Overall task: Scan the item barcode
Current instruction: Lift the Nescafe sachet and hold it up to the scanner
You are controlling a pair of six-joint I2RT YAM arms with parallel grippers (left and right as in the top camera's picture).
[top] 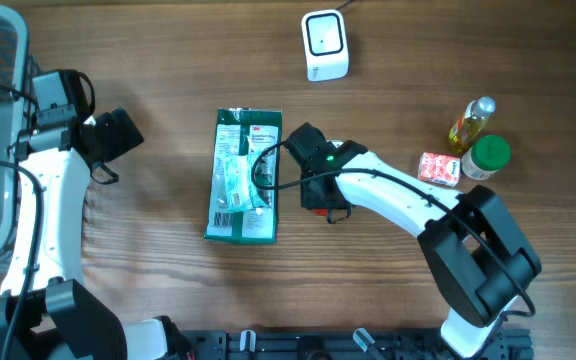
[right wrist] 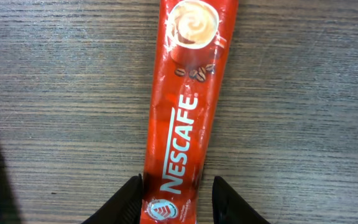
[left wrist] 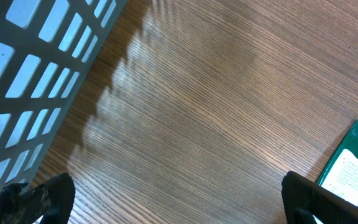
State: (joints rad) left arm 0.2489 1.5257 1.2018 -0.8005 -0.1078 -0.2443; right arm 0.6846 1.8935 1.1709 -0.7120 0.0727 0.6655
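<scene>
Red Nescafe stick (right wrist: 182, 112), flat near the middle of the worktop (right wrist: 55, 93), near a green pack (top: 245, 175). Right hand (right wrist: 178, 193) apart around its end, thin gap on one side, not clamped. Left hand (left wrist: 176, 202) wide apart above the worktop.

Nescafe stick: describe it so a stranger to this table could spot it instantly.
On the wooden table, find the green packet at the centre; the right end effector sits just right of it. Its jaws straddle one end of the Nescafe stick, a slim red sachet. Unlike its neighbours, it bears white NESCAFE lettering and a coffee-cup picture.
</scene>
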